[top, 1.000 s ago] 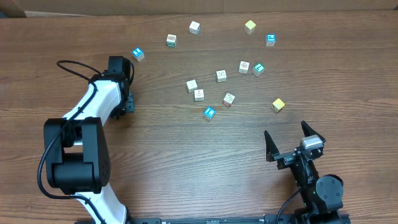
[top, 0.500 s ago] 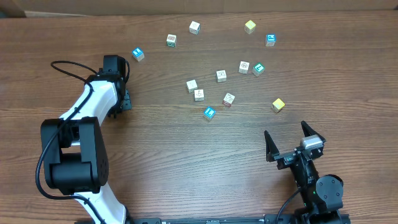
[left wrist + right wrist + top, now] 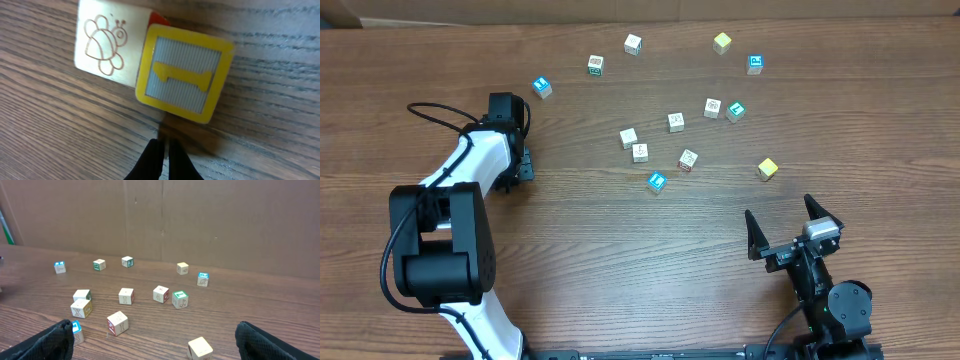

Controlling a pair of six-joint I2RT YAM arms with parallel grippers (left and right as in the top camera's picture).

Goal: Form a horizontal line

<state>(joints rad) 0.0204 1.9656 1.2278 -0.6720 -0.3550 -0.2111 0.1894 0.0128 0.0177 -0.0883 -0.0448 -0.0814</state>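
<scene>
Two cubes touch side by side in the left wrist view: a white cube (image 3: 107, 44) with a bee drawing and a yellow-framed cube (image 3: 182, 75) with a grey ribbed face. My left gripper (image 3: 165, 143) is shut with nothing in it, its tips just short of the yellow cube's near edge. Overhead, the left gripper (image 3: 523, 165) points down at the table's left side and hides those two cubes. A horizontal line of cubes is out of view. My right gripper (image 3: 780, 215) stands open and holds nothing near the front right; it also shows in the right wrist view (image 3: 155, 335).
Several loose cubes lie scattered over the far middle and right of the table: a blue cube (image 3: 541, 86) just beyond the left gripper, a blue one (image 3: 656, 181) mid-table, a yellow one (image 3: 767, 168) ahead of the right gripper, another yellow one (image 3: 722, 42) at the back.
The left arm shifted slightly toward the far left, then eased back a little. The right arm and the scattered cubes stayed where they were.
</scene>
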